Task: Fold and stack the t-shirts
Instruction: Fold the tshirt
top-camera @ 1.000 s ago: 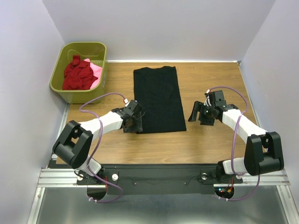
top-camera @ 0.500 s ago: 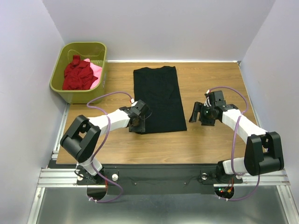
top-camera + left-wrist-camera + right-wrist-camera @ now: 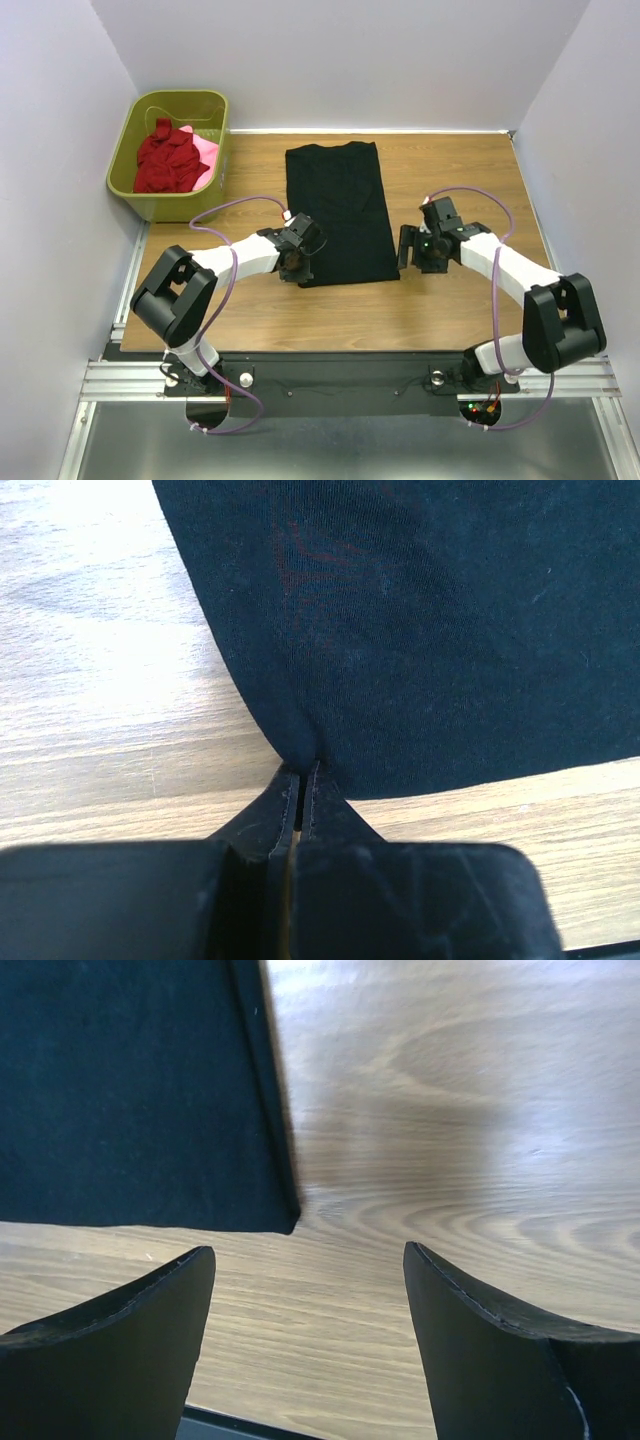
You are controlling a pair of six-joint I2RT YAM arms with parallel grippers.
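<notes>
Over the last second the left gripper (image 3: 300,778) has slid onto the near-left corner of the large, soft black t-shirt (image 3: 340,205) and pinched shut on it, the cloth puckering at its tips. The right gripper (image 3: 308,1260) has edged nearer the shirt's near-right corner. Its jaws stand apart over bare wood just beside that corner, holding nothing.

The black t-shirt lies flat as a long rectangle, so taking both near corners probably prepares a fold toward its far edge.

Off the shirt's far-left corner sits an olive-green plastic basket (image 3: 180,96) with a crumpled dark red t-shirt (image 3: 165,160) and a pink t-shirt (image 3: 206,150) inside, not yet folded. The black t-shirt rests on a light wood-grain table (image 3: 460,170), with plain pale walls (image 3: 350,60) behind and to both sides.
</notes>
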